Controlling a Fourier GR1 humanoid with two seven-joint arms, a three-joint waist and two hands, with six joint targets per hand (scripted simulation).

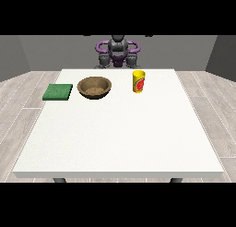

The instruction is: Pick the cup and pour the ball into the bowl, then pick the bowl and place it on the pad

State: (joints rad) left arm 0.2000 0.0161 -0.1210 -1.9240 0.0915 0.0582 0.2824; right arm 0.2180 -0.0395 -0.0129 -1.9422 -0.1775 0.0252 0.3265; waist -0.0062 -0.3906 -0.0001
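A yellow cup (pixel 138 81) with a red mark stands upright on the white table (pixel 120 138), right of centre at the far side. The ball does not show; the cup's inside is hidden from here. A brown bowl (pixel 94 87) sits to the cup's left. Further left, a flat green pad (pixel 58 92) lies at the table's left edge. The hand at the view's left (pixel 103 61) and the hand at the view's right (pixel 134 61) are both held close to the robot's body behind the table's far edge, away from all three things.
The robot's torso (pixel 118 50) stands behind the far edge of the table. A wooden floor surrounds the table on all sides.
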